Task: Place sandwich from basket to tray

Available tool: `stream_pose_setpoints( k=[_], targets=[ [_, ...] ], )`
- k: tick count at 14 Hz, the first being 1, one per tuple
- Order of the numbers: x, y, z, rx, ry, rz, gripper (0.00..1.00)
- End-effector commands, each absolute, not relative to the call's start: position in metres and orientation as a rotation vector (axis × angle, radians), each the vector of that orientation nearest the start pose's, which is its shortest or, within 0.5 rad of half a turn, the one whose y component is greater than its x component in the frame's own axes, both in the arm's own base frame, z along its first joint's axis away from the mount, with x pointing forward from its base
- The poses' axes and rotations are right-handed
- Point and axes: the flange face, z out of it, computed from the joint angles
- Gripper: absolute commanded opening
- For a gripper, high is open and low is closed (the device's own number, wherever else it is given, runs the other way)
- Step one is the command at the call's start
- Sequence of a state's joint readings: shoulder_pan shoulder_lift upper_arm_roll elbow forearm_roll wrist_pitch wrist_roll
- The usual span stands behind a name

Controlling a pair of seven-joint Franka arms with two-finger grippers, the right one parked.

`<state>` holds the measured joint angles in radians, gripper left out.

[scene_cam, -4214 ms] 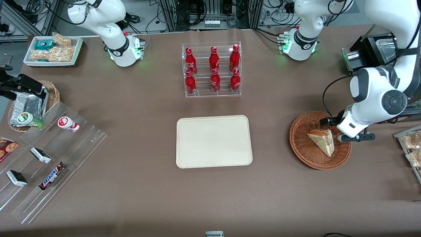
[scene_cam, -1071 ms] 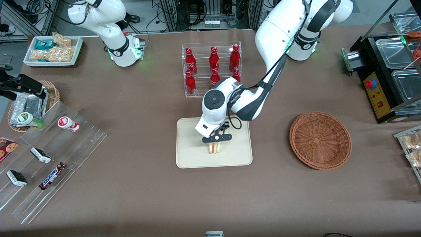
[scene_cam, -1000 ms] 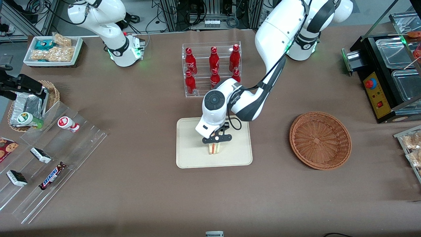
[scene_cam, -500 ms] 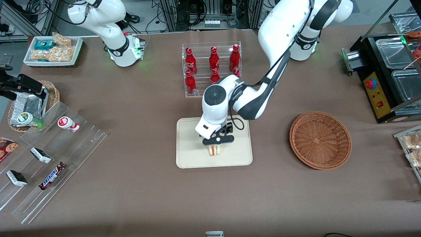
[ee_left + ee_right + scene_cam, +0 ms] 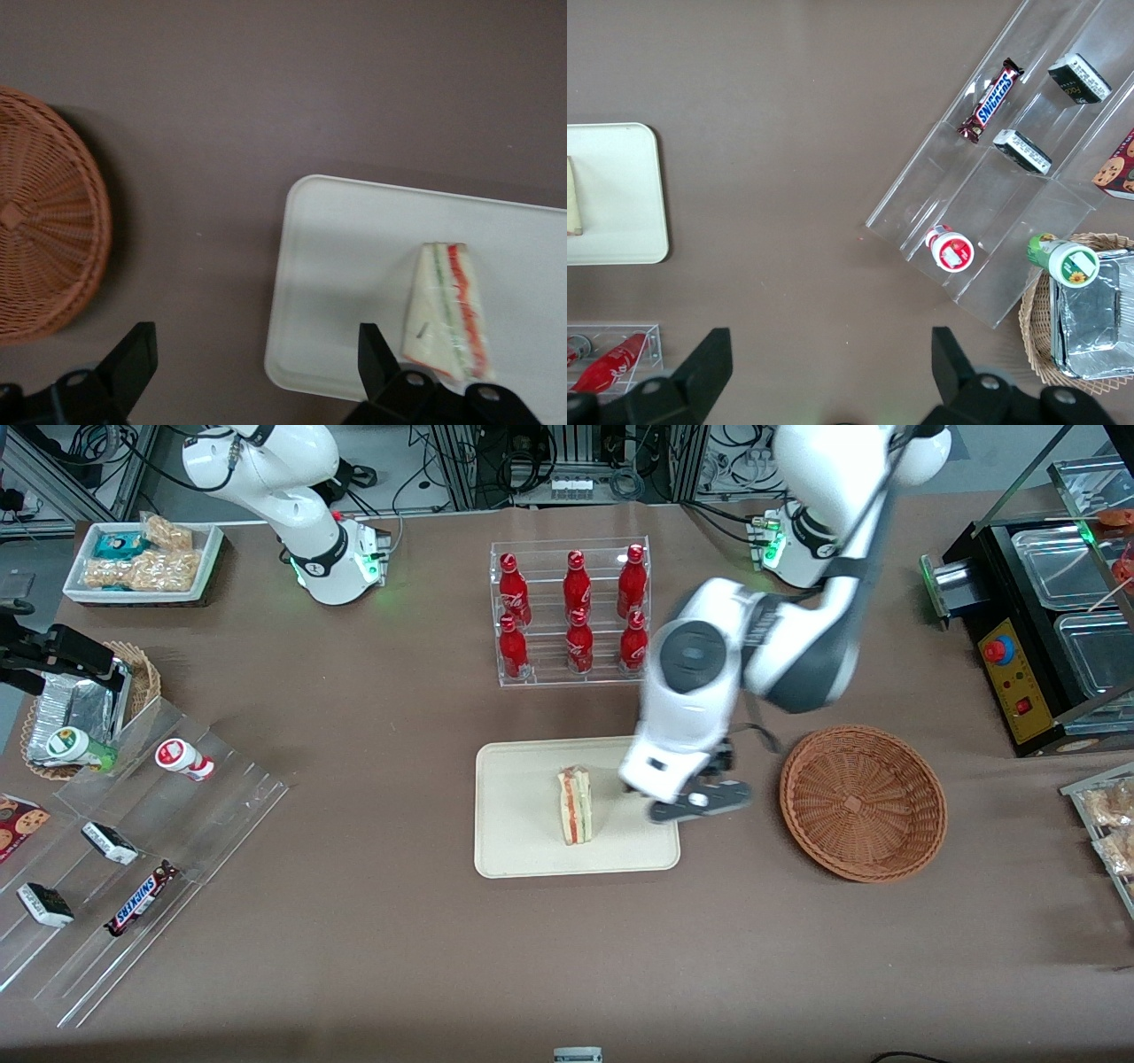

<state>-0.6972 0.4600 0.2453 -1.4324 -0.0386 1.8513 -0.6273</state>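
From the front camera I see the sandwich (image 5: 575, 807) standing on edge on the cream tray (image 5: 523, 841), near its middle, red and green filling layers facing up. My gripper (image 5: 699, 804) hangs in the air above the tray's edge nearest the wicker basket (image 5: 862, 803), apart from the sandwich and holding nothing. The basket sits on the brown table (image 5: 399, 948) toward the working arm's end, with nothing in it. Farther from the camera than the tray stands a clear rack of red cola bottles (image 5: 573, 612). Toward the parked arm's end lie a clear stepped display (image 5: 133, 841) with a Snickers bar (image 5: 140, 899) and a foil-lined basket (image 5: 84, 707).

On the left wrist camera, both black fingertips (image 5: 129, 359) are spread wide with only table and tray rim between them, so the sandwich is released. The sandwich (image 5: 447, 310) lies on the tray (image 5: 345, 283), and the basket (image 5: 44, 239) sits well apart from the tray.

On the right wrist camera, I make out the tray's corner (image 5: 620, 212) with a sliver of the sandwich (image 5: 573, 197) on it, the stepped display (image 5: 992, 204) and the Snickers bar (image 5: 990, 99).
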Motion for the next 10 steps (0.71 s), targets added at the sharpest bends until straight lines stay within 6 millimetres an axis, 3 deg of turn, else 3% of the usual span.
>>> stream_pose_setpoints(
  k=[1, 3, 5, 10],
  targets=[
    [0.607, -0.234, 0.457, -3.1, -0.135, 0.079, 1.0],
    [0.615, -0.179, 0.47, -3.113, -0.052, 0.144, 1.0],
    [0.613, -0.143, 0.49, -3.136, 0.034, 0.17, 1.0],
    [0.587, -0.118, 0.546, -3.181, 0.093, 0.208, 1.0]
  ],
)
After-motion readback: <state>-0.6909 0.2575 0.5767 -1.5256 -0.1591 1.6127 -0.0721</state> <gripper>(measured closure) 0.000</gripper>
